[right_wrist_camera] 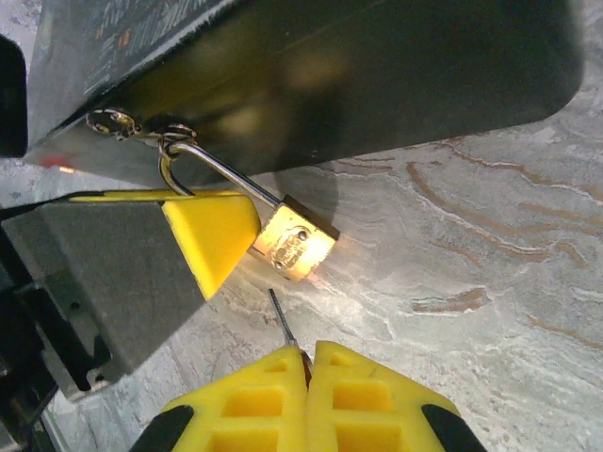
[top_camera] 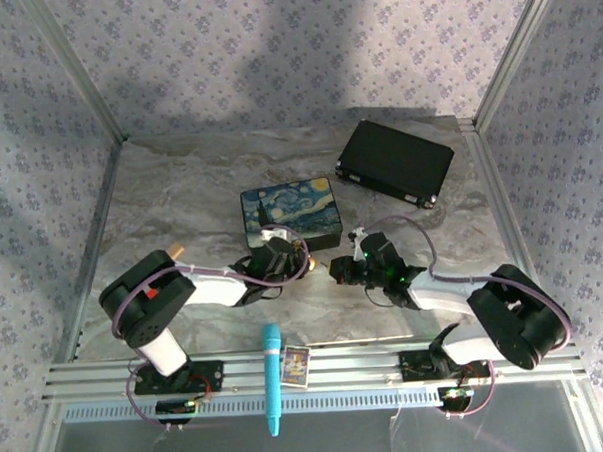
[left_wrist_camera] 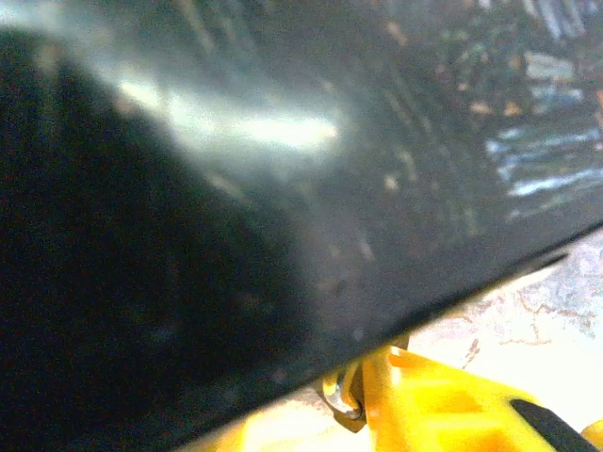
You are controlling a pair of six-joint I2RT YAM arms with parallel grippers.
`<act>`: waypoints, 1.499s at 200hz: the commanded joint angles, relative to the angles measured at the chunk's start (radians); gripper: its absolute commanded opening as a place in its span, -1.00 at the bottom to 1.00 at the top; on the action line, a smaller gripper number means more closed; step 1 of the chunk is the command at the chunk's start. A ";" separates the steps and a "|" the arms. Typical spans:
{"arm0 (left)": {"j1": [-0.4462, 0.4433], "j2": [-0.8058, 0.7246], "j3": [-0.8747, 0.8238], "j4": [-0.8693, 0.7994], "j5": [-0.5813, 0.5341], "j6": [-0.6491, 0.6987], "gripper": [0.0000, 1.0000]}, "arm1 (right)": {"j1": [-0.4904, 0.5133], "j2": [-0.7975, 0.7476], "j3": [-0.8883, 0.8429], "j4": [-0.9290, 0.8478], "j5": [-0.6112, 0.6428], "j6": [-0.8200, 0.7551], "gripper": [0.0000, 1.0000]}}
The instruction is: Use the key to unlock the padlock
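The small brass padlock lies on the marble table, its silver shackle hooked through a ring on the blue starry-night tin. My right gripper is shut on the key. Its thin blade points at the padlock's face and stops a short way from it. My left gripper is down at the tin's edge with its jaws a little apart. One of its yellow fingers rests against the shackle beside the padlock body. The shackle's loop touches that finger. In the top view the two grippers, left and right, face each other.
A black case lies at the back right. A cyan pen-like stick and a small card sit on the rail at the near edge. The tin's dark side wall looms close in the left wrist view.
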 commanded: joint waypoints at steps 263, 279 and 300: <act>-0.072 0.136 0.012 0.136 -0.133 -0.317 -1.00 | -0.099 0.103 -0.084 0.281 -0.189 0.256 -1.00; -0.061 0.137 -0.007 0.186 -0.093 -0.340 -1.00 | -0.111 0.117 -0.061 0.265 -0.224 0.278 -1.00; -0.056 0.129 -0.008 0.189 -0.052 -0.350 -1.00 | -0.145 0.151 -0.040 0.259 -0.281 0.286 -1.00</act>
